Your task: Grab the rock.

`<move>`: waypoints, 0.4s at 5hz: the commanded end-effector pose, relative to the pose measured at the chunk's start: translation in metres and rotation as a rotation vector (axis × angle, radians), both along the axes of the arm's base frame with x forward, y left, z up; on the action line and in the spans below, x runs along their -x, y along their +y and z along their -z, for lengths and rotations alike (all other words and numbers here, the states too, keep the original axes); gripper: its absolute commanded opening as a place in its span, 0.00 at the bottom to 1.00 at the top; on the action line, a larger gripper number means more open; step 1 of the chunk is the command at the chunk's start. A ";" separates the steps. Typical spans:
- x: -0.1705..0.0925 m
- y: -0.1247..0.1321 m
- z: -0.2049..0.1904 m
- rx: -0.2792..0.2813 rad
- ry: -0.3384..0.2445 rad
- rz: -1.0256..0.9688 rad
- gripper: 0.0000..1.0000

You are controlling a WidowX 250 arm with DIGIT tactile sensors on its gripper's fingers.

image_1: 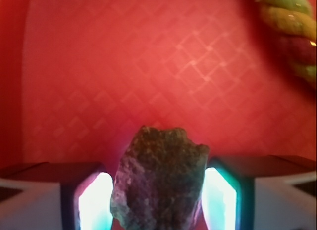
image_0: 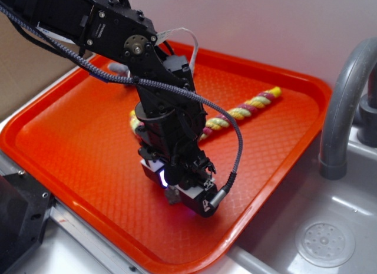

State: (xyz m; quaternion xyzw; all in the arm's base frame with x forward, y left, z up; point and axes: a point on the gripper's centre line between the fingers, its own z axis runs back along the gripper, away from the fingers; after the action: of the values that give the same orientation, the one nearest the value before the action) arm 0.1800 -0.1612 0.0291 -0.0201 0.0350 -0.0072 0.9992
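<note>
The rock point(image_1: 161, 180), lumpy, grey-brown and pitted, fills the gap between my two glowing pads point(image_1: 96, 203) in the wrist view, touching both. My gripper point(image_1: 158, 205) is shut on it. In the exterior view the gripper point(image_0: 179, 194) is low over the near part of the orange tray point(image_0: 76, 150), pointing down. Only a small grey bit of the rock point(image_0: 171, 195) shows between the fingers there. I cannot tell whether the rock still rests on the tray.
A yellow, green and pink rope point(image_0: 247, 109) lies across the tray's middle behind the arm; its end shows at the wrist view's top right point(image_1: 292, 22). A grey faucet point(image_0: 341, 109) and sink drain point(image_0: 324, 243) are to the right of the tray.
</note>
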 end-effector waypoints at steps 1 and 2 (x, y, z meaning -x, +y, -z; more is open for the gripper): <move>-0.028 0.034 -0.085 0.007 -0.061 -0.124 0.00; -0.043 0.072 -0.125 0.042 -0.099 -0.224 0.00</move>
State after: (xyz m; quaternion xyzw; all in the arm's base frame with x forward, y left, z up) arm 0.2232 -0.0845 0.1409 -0.0299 0.0092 0.1104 0.9934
